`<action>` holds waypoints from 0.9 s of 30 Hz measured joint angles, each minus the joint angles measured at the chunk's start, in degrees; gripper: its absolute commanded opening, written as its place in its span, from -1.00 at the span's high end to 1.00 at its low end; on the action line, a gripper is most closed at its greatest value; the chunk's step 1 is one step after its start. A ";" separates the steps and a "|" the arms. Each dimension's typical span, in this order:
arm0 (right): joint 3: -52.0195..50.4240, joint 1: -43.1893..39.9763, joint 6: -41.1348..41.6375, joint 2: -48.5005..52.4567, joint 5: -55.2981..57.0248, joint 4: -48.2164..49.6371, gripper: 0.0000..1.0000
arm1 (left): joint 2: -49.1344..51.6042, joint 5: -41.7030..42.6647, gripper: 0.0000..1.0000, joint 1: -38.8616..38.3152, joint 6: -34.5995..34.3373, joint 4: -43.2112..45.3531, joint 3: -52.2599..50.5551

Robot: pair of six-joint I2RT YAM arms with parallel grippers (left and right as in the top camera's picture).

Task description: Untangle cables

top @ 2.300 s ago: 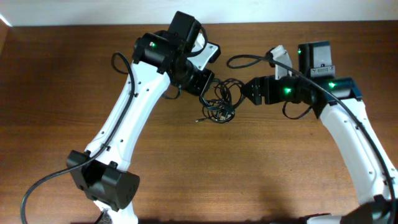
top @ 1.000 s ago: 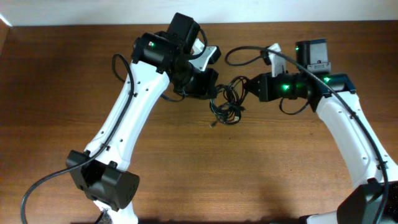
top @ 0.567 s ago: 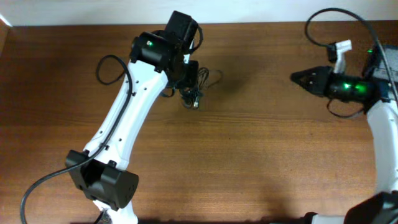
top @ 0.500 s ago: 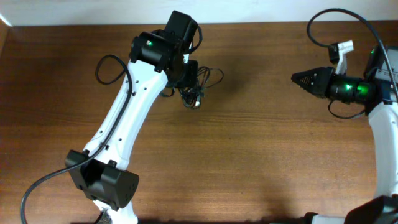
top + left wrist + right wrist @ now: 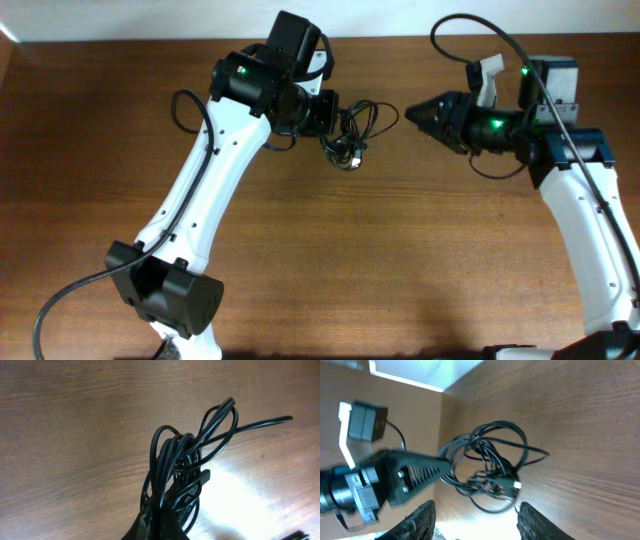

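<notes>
While the left gripper (image 5: pixel 328 108) stayed clamped, fingers pressed together on the cables (image 5: pixel 352 132), I had the dark bundle just off its tip, over the far middle of the table (image 5: pixel 400 260). On the left wrist view the cables (image 5: pixel 175 465) rose from the pinch in tight loops, with one strand running off to the right. Whether the lowest loops touched the wood, I could not tell from here. Across from it the right gripper (image 5: pixel 408 114) pointed at the knot, near but apart. Its own camera showed both fingers (image 5: pixel 422 520) partly open at the bottom edge, and ahead of them the cables (image 5: pixel 490 472) with a pale-tipped plug (image 5: pixel 516 485) low in the tangle. Half a second before, that arm was out by the right edge. It had swung back in, and the left had carried the bundle rightward. Any lettering on the arms was too small for me to read.
</notes>
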 measured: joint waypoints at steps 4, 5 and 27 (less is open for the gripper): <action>0.00 3.52 11.41 0.46 2.29 9.09 -0.06 | 0.00 0.92 1.00 0.00 -4.81 1.11 0.00; 0.02 4.28 13.40 0.79 2.47 10.47 -0.06 | 0.00 1.40 1.00 0.00 -5.57 1.57 0.00; -0.04 9.46 27.34 15.15 3.19 39.69 0.92 | 0.00 5.57 1.00 -2.64 -7.72 4.17 0.00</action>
